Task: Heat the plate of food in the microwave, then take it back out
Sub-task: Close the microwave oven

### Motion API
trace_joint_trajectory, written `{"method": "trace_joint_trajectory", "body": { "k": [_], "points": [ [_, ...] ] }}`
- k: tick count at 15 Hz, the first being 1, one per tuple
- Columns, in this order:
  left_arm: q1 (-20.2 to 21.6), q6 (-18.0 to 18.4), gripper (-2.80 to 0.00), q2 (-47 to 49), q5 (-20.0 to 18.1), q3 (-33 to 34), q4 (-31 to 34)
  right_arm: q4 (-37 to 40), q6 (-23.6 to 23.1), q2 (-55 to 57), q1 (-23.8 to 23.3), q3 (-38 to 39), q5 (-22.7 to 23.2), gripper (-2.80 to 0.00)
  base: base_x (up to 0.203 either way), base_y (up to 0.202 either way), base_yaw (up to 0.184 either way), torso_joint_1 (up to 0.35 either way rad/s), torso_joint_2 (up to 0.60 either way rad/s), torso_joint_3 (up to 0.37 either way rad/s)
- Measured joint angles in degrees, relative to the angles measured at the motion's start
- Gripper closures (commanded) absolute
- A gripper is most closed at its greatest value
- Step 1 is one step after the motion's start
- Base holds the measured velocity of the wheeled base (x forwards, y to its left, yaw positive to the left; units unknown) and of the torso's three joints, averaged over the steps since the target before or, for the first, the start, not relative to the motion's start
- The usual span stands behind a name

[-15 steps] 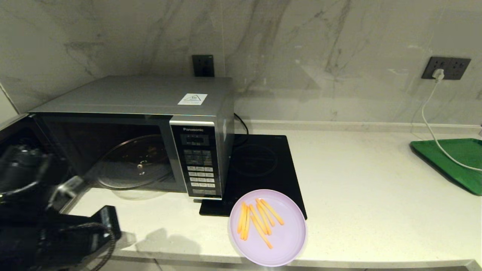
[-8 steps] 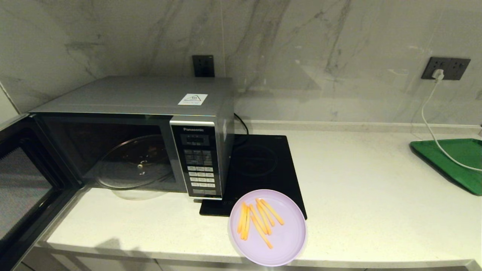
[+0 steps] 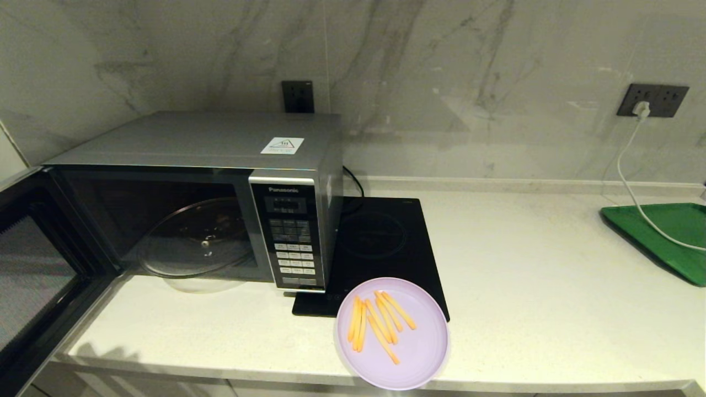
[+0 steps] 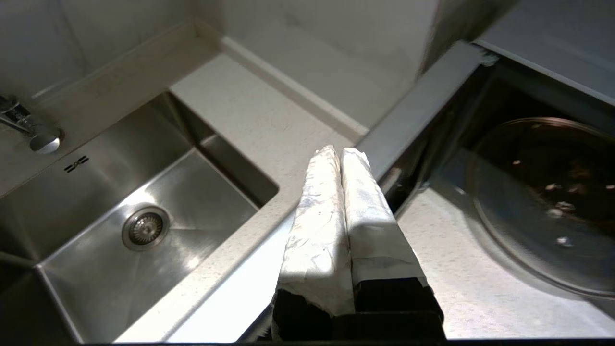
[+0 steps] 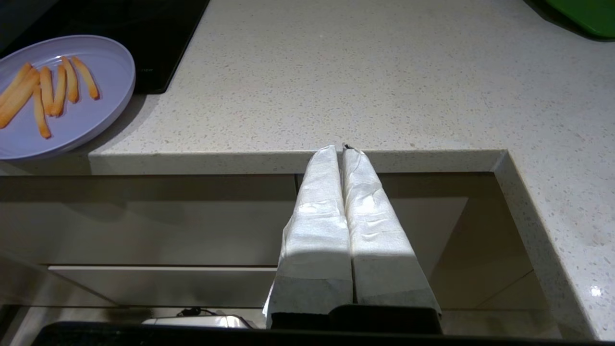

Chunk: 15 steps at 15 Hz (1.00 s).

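Observation:
The pale lilac plate of food (image 3: 392, 332) with orange-yellow sticks sits at the counter's front edge, overlapping the hob; it also shows as the plate (image 5: 72, 115) in the right wrist view. The silver microwave (image 3: 209, 160) stands at the left with its door (image 3: 33, 264) swung wide open and the glass turntable (image 3: 196, 238) bare. My left gripper (image 4: 340, 153) is shut and empty, hovering off the counter's front by the open door, between sink and microwave. My right gripper (image 5: 338, 150) is shut and empty, hovering off the counter's front edge, to the right of the plate. Neither arm shows in the head view.
A black induction hob (image 3: 380, 242) lies right of the microwave. A green tray (image 3: 662, 237) with a white cable (image 3: 634, 182) across it sits at the far right. A steel sink (image 4: 129, 216) with a tap (image 4: 33, 134) lies left of the microwave.
The left arm, which filled the lower left of the head view a second ago, has pulled back out of sight. The microwave door stays open; the plate has not moved.

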Motion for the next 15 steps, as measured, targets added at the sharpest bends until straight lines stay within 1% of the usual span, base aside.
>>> {"method": "trace_joint_trajectory", "body": {
  "k": [2,3,4,6,7,9,13,15],
  "points": [
    [3.61,1.62,0.00,3.09,-4.09,-0.08,1.32,0.00,-0.01,0.00,0.00,0.00,0.01,0.00,0.000,0.000,0.000,0.000,0.00,0.000],
    [4.59,1.77,0.00,4.82,-4.67,-0.35,3.14,0.00,0.00,0.00,0.00,0.00,-0.01,0.00,0.000,0.000,0.000,0.000,0.00,0.000],
    [5.31,1.54,0.00,6.58,-4.90,-1.35,5.21,0.00,0.01,0.00,0.00,0.00,0.00,0.00,0.000,0.000,0.000,0.000,0.00,0.000],
    [6.33,-0.19,0.00,10.02,-5.14,-5.32,7.99,0.00,0.01,0.00,0.00,0.00,0.00,0.00,0.000,0.000,0.000,0.000,0.00,0.000],
    [6.60,-1.09,0.00,11.55,-5.17,-7.30,8.65,0.00,-0.02,0.00,0.00,0.00,0.00,0.00,0.000,0.000,0.000,0.000,0.00,0.000],
    [7.40,-1.71,0.00,14.78,-5.07,-10.21,9.17,0.00,-0.02,0.00,0.00,-0.02,0.02,0.00,0.000,0.000,0.000,0.000,0.00,0.000],
    [9.60,-1.76,0.00,19.58,-5.00,-11.91,9.48,0.00,0.00,0.00,0.00,-0.02,0.00,0.00,0.000,0.000,0.000,0.000,0.00,0.000],
    [9.86,-1.72,0.00,20.50,-5.47,-11.93,12.49,0.00,0.00,0.00,0.00,-0.02,0.04,0.00,0.000,0.000,0.000,0.000,0.00,0.000]
  ]
}}
